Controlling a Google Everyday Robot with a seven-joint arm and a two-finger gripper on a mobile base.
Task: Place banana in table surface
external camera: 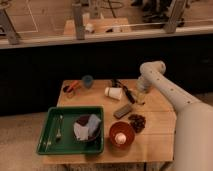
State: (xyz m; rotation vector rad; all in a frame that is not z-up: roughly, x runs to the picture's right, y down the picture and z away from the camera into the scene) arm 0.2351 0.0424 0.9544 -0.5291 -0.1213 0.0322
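Observation:
The light wooden table surface (155, 107) stands in the middle of the camera view. My white arm reaches in from the right and bends down at the elbow. My gripper (141, 98) points down at the table's right back part, just right of the black elongated tool (126, 93). A pale shape shows at the gripper's tip. I cannot tell whether it is the banana. No banana shows anywhere else on the table.
A white paper cup (114, 93) lies on its side. A dark flat block (123, 110), a dark brown heap (136, 121) and a red bowl (121, 134) are near it. A green tray (50, 142) holds a fork and a bowl with cloth. A teal cup (87, 80) and an orange item (73, 87) stand at the back left.

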